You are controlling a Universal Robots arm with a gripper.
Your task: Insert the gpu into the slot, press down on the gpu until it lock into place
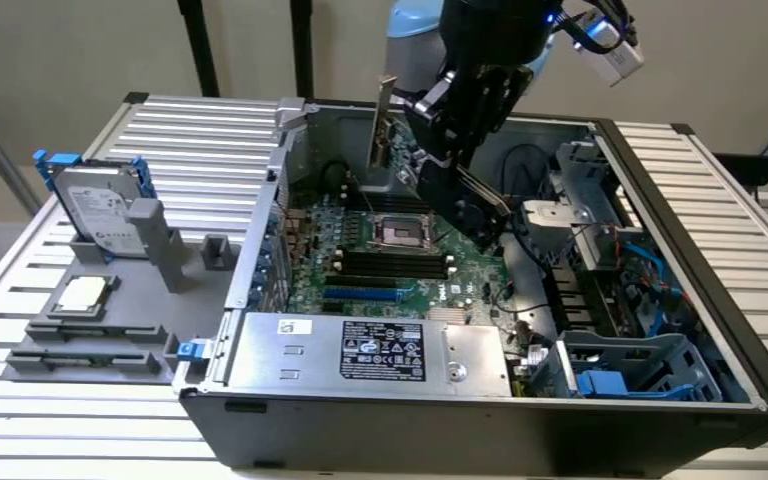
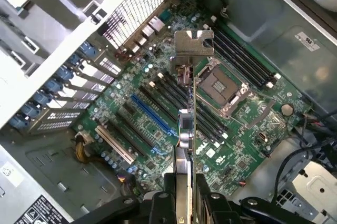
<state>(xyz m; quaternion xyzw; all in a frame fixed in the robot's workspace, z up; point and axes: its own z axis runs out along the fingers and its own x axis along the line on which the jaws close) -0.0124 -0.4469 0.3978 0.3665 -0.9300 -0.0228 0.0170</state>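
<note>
Above the motherboard (image 2: 247, 109), clear of it, the gpu (image 2: 188, 103) hangs edge-on, clamped betw. the gripper (image 2: 185, 184) fingers, not yet in the slot (image 2: 152, 116). Risks:
- Thin flat green card w/ silver sheet-metal bracket could skew in the grip.
- Its edge could then land on the black memory slots (image 2: 245, 58) instead of the narrow blue plastic strip.
- Bracket may snag the perforated case wall (image 2: 137, 8).

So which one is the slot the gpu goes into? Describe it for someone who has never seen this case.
Look inside the open case at the green motherboard, over which the claw holds the gpu. Between the silver power supply and the black memory slots lies the slot. It is the board's only bright blue strip, among black ones.
</note>
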